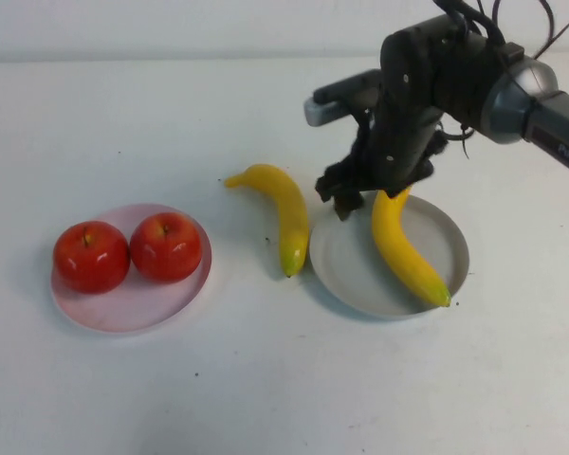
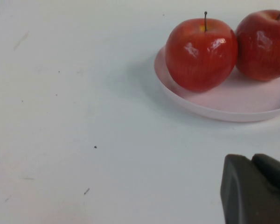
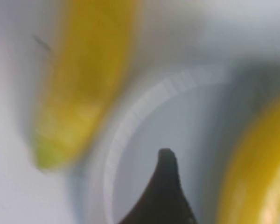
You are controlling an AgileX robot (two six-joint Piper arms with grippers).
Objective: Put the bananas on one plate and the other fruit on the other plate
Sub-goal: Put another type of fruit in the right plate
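Observation:
Two red apples [image 1: 91,256] [image 1: 166,246] sit on the pale pink plate [image 1: 133,308] at the left. One banana [image 1: 408,251] lies in the grey plate [image 1: 351,265] at the right. The other banana [image 1: 286,213] lies on the table against the grey plate's left rim. My right gripper [image 1: 365,201] hangs open over the plate's far edge, beside the plated banana's upper end. In the right wrist view one finger [image 3: 165,182] stands apart from that banana [image 3: 252,168]. My left gripper [image 2: 251,159] is shut and empty, low over the table near the pink plate [image 2: 233,105] and the apples [image 2: 201,53].
The white table has open surface in front of both plates and between them. The right arm [image 1: 512,90] reaches in from the far right. The left arm is out of the high view.

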